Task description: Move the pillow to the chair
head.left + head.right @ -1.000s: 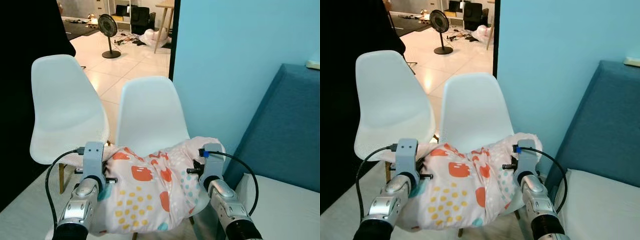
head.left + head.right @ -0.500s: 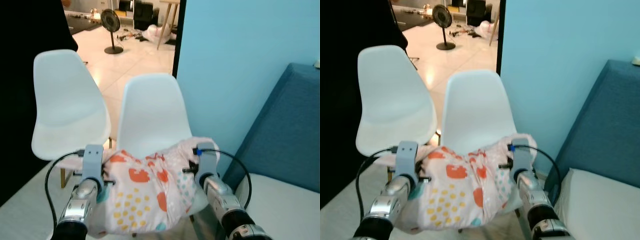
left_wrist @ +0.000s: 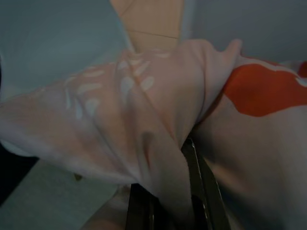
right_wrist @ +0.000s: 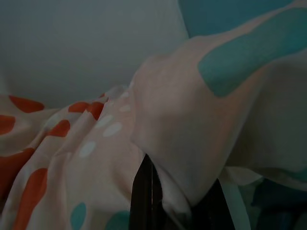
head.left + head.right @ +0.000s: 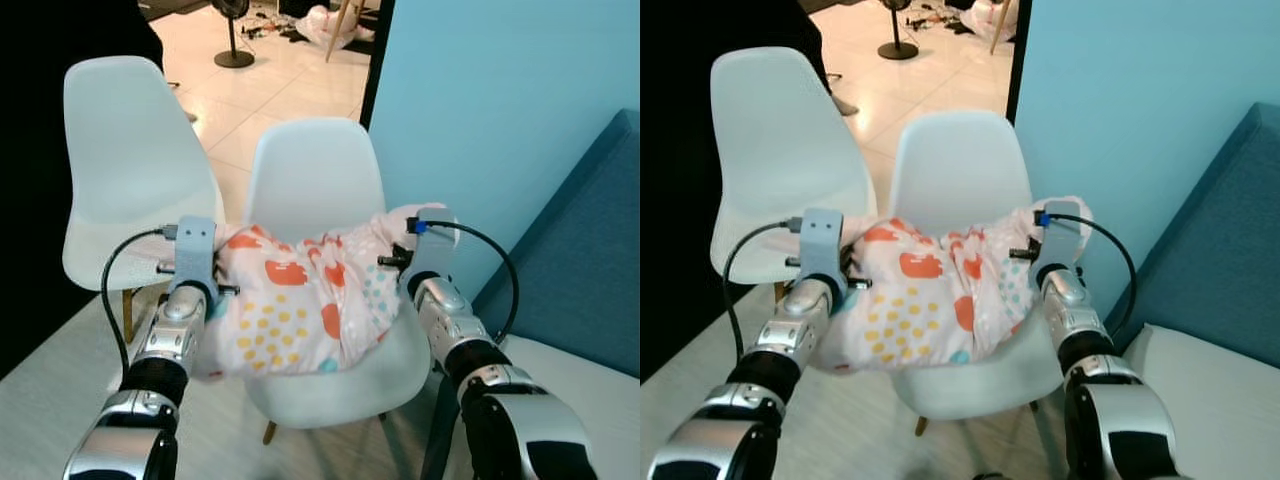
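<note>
Blue wall and a blue sofa are closing off the space to the right of the chair, and a second white chair is standing just beside it on the left, with pale tiles running away behind both.

Both arms are carrying the pillow, a soft pinkish one with orange, yellow and teal spots. It is hanging over the seat of the chair, its upper edge lying against the lower part of the backrest and its lower edge drooping toward the seat's front lip. How much of it is already resting on the seat I cannot tell.

Its long axis is running side to side across the chair, from one gripper to the other. The left gripper is pinching the end nearer the second chair; in the left wrist view its fingers are closed tight with a fold of fabric bunched between them. The right gripper is pinching the end nearer the sofa, and its fingers are likewise clamped on a gathered fold.

What the coming move turns on, I judge, is that the pillow is sitting too far left above the seat, centred between the two arms, neither one nearer. Shifting it right, lowering both ends together and letting go should settle it; releasing one side first might let it slide off the front.
</note>
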